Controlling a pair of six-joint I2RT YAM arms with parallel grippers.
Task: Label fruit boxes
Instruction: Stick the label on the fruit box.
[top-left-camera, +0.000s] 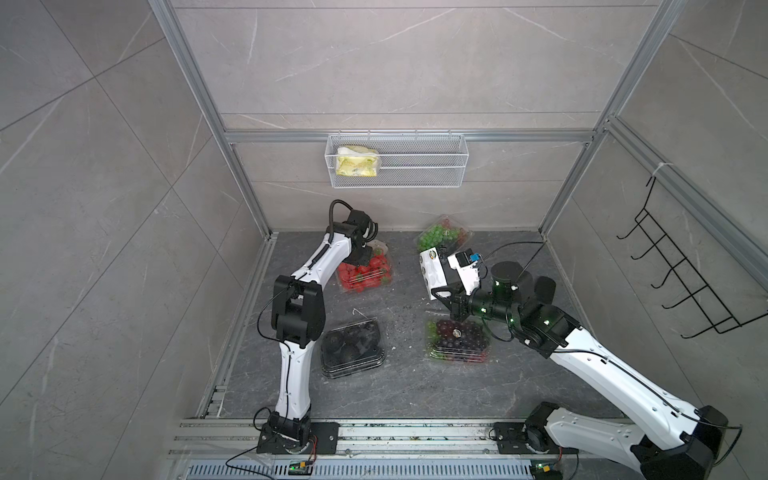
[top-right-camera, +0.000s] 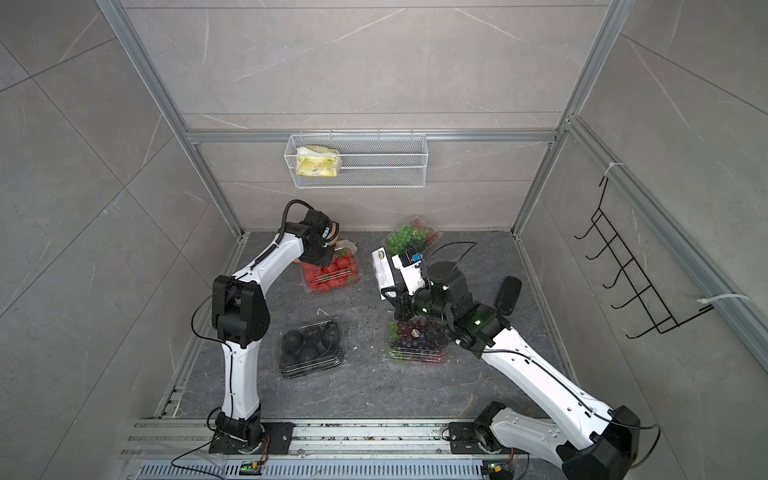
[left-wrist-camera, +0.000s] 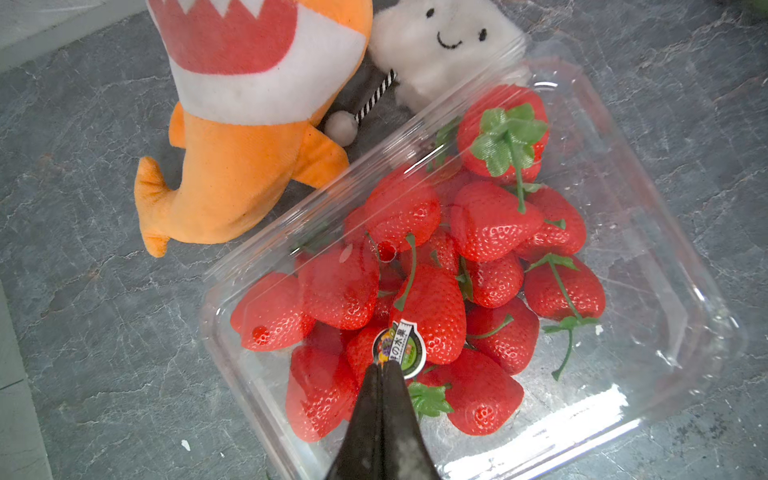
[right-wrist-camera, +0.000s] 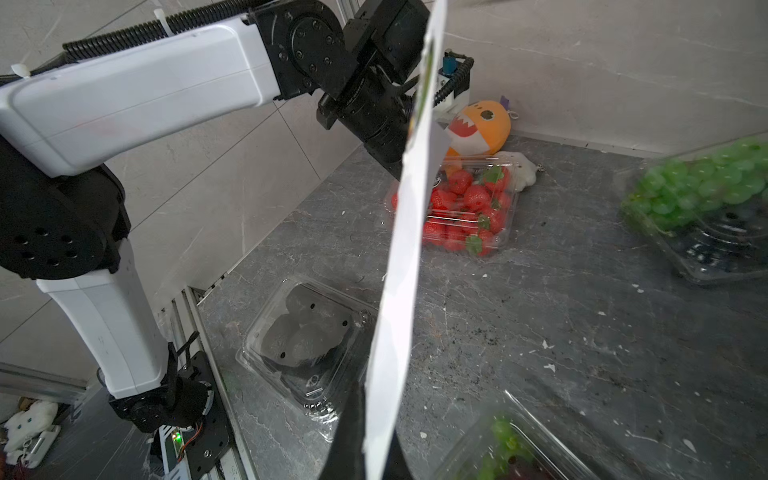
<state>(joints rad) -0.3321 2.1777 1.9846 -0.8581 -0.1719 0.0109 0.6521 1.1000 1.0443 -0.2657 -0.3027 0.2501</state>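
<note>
In both top views four clear boxes sit spread over the dark stone table (top-left-camera: 399, 386). Reckoned from its middle, the strawberry box (top-left-camera: 368, 274) is at about 11 o'clock and the green grape box (top-left-camera: 442, 235) at 1 o'clock near the back wall. The purple grape box (top-left-camera: 457, 340) is at 4 o'clock and the box of dark fruit (top-left-camera: 353, 345) at 8 o'clock. The left gripper (left-wrist-camera: 383, 368) hangs over the strawberry box with its jaws pressed together and no gap between them. Its tips meet the edge of a round sticker (left-wrist-camera: 400, 347) lying on the clear lid (whether they pinch that edge or only touch it cannot be told). The right gripper (right-wrist-camera: 368, 415) is clamped on one end of a white sheet (right-wrist-camera: 411, 232), which it holds up off the table, at 6 o'clock from the green grape box and 12 o'clock from the purple one. Part of the purple grape box lies under the right arm's wrist, and a round label (top-left-camera: 457, 332) shows on its lid. At 12 o'clock from the strawberry box lie an orange plush toy (left-wrist-camera: 249, 145) and a white plush toy (left-wrist-camera: 440, 45), the white one against the box's corner.
</note>
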